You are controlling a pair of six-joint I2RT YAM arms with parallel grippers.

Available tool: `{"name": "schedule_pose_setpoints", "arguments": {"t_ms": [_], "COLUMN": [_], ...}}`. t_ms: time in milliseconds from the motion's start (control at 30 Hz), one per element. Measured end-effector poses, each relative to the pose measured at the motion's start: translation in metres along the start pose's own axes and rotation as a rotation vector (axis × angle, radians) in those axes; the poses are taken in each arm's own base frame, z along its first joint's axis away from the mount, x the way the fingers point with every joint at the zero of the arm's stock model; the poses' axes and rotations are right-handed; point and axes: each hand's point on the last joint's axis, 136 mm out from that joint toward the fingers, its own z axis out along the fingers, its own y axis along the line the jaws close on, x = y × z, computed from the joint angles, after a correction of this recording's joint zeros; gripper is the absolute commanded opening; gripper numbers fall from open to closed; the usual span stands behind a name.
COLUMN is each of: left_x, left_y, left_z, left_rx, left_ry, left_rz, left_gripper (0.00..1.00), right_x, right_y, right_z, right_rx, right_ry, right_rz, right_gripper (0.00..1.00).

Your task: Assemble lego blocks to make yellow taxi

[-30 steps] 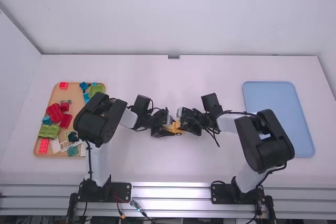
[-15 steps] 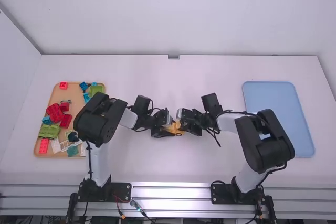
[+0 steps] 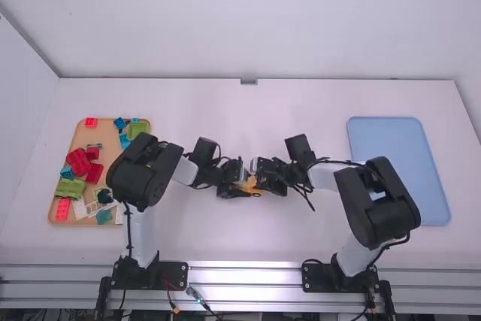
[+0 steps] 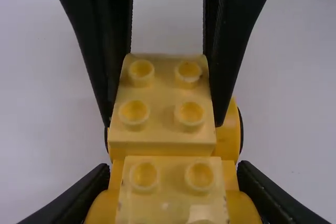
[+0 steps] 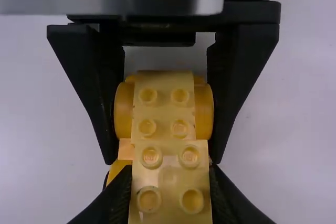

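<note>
- Change: the wrist of the right arm [image 3: 379, 201] sits slightly nearer the left arm [image 3: 143, 171] than in the earlier frames of the high view; the yellow assembly [image 3: 251, 186] stays between the two grippers near the middle of the table [image 3: 263, 110], with only a slight shift in its outline.
- Meaning: the small inward shift suggests a seating or alignment move rather than a transfer; whether the studs are fully engaged cannot be told.
- Left gripper [image 4: 174, 174]: closed about the orange-yellow fenders [image 5: 124, 111], beside a studded yellow block [image 5: 163, 109].
- Right gripper [image 5: 169, 169]: closed on the sides of the four-stud end block [image 5: 170, 195], which appears to stand slightly higher than its neighbour.
- Judged step: joining or pressing the end block onto the body; a sideways slip would probably leave it crooked.
- Unchanged: the loose bricks [image 3: 77, 162] lie in the tan tray [image 3: 105, 131] by the left arm; the blue tray [image 3: 397, 171] rests beyond the right arm.
</note>
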Motion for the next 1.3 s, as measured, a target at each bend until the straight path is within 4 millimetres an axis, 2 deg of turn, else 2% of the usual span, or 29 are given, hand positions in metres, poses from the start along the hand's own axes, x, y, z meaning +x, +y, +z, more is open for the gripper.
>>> {"name": "schedule_pose_setpoints", "arguments": {"t_ms": [333,500,967,1100,1233,1300], "left_x": [0.0003,0.0006,0.0011,0.0011,0.0010,0.0010], "left_y": [0.0047,0.0052,0.0046,0.0045,0.0047,0.0046], "left_z": [0.0010,0.0009,0.0008,0.0009,0.0008,0.0009], "left_rx": [-0.021,-0.023,-0.019,-0.019,-0.019,-0.019], "left_ry": [0.011,0.013,0.016,0.016,0.016,0.016], "left_rz": [0.001,-0.001,-0.007,-0.006,-0.005,-0.006], "left_gripper": [0.43,0.43,0.40,0.40,0.40,0.40], "right_x": [0.0009,0.0006,0.0002,0.0001,0.0000,-0.0001], "right_y": [0.0029,0.0032,-0.0055,-0.0057,-0.0058,-0.0059], "right_z": [-0.0010,-0.0010,-0.0010,-0.0010,-0.0010,-0.0010], "right_rx": [-0.016,-0.018,0.019,0.020,0.021,0.021], "right_ry": [0.002,0.000,0.006,0.006,0.006,0.005], "right_rz": [0.031,0.033,0.012,0.010,0.010,0.009], "right_gripper": [0.11,0.19,0.16,0.25,0.30,0.36]}}
